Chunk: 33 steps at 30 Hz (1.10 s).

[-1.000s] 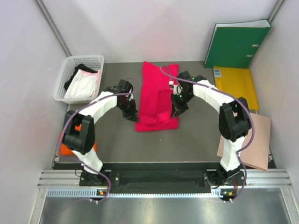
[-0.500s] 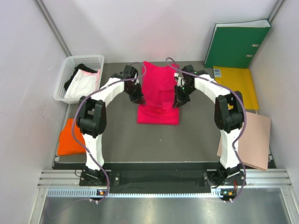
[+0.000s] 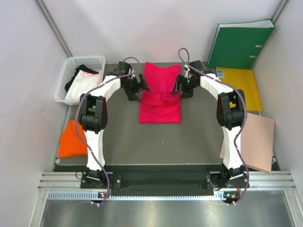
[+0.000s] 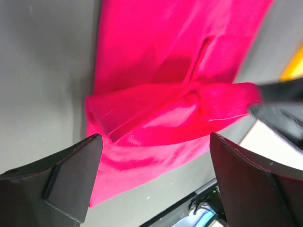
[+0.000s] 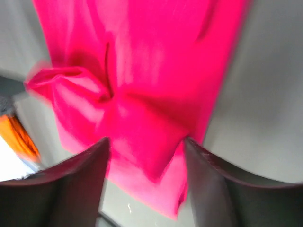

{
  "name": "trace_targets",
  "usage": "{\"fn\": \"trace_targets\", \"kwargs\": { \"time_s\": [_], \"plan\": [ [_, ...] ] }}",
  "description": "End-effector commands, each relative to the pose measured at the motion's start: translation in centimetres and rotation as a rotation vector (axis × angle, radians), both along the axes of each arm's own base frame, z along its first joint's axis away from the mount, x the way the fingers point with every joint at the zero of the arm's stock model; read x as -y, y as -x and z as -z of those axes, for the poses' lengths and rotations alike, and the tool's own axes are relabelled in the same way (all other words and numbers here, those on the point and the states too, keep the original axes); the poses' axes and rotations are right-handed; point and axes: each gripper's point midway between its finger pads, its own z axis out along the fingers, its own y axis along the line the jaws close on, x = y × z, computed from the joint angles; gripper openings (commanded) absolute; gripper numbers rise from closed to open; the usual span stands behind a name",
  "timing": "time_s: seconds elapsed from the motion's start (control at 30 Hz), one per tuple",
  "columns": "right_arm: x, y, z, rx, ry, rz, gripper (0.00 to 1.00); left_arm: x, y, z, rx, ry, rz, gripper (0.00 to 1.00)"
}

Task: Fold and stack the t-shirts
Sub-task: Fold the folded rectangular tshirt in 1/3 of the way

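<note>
Magenta t-shirt (image 3: pixel 160 106) between left gripper (image 3: pixel 142 88) and right gripper (image 3: pixel 177 89), jaws apart

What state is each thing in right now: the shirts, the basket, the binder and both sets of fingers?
Magenta t-shirt: partly folded, rumpled across its middle, not held.
Orange t-shirt: folded, set aside on the left.
Basket: holds crumpled, unfolded garments.
Green binder: closed, standing upright.
Left fingers: open, holding nothing.
Right fingers: open, holding nothing.

The grey table (image 3: pixel 199 137) carries a magenta t-shirt (image 3: pixel 160 101), orange t-shirt (image 3: pixel 71 140), basket (image 3: pixel 62 91), yellow folder (image 3: pixel 244 90) and tan sheet (image 3: pixel 259 142).
</note>
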Motion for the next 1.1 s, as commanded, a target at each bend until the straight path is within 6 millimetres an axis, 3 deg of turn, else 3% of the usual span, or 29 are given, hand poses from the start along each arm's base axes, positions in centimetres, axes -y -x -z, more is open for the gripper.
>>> {"fn": "trace_targets", "kwargs": {
  "time_s": [0.0,0.07,0.1,0.17,0.23,0.3,0.37,0.4,0.43,0.47,0.53,0.63,0.77,1.07],
  "plan": [
    [1.2,-3.9,-1.5,0.163,-0.078,0.166,0.73,0.4,-2.8,-5.3,0.195,0.146,0.026,0.99],
    [1.7,-4.0,-2.2,0.236,-0.057,0.175,0.81,0.2,-1.9,-5.2,0.194,0.149,0.040,0.99],
    [1.8,-3.8,-4.2,0.287,-0.056,0.173,0.83,-0.3,-1.5,-5.8,0.210,0.142,0.053,0.99],
    [2.3,-3.4,-6.3,0.353,-0.023,0.147,0.87,-1.0,0.1,-4.5,0.172,0.107,0.057,0.99],
    [2.6,-2.3,-6.8,0.356,0.026,0.109,0.86,-1.9,1.2,-4.6,0.194,0.066,0.070,0.99],
    [1.7,-1.2,-8.5,0.396,0.042,0.055,0.82,-2.4,2.9,-3.7,0.180,0.046,0.079,0.99],
    [0.6,0.5,-9.6,0.436,0.071,-0.029,0.60,-2.9,4.2,-2.8,0.154,0.026,0.076,0.99],
    [0.0,1.0,-9.8,0.448,0.078,-0.059,0.43,-3.0,4.6,-2.4,0.145,0.021,0.076,0.99],
    [-0.1,1.7,-9.5,0.448,0.117,-0.099,0.01,-3.1,4.9,-2.2,0.135,0.023,0.075,0.99],
    [-1.6,2.2,-9.7,0.457,0.129,-0.146,0.00,-3.1,5.4,-1.7,0.117,0.021,0.069,0.99],
    [-2.4,3.0,-9.3,0.441,0.179,-0.220,0.00,-3.2,5.7,-1.1,0.099,0.020,0.063,0.99],
    [-4.5,4.1,-5.6,0.351,0.233,-0.326,0.00,-3.2,5.7,-0.9,0.090,0.019,0.050,0.99],
    [-6.4,4.9,-3.2,0.301,0.266,-0.389,0.00,-3.3,5.6,-0.7,0.080,0.015,0.052,0.99],
    [-7.1,5.3,0.9,0.208,0.321,-0.428,0.00,-2.7,5.7,-0.7,0.070,0.044,0.061,0.99]
  ]
}}
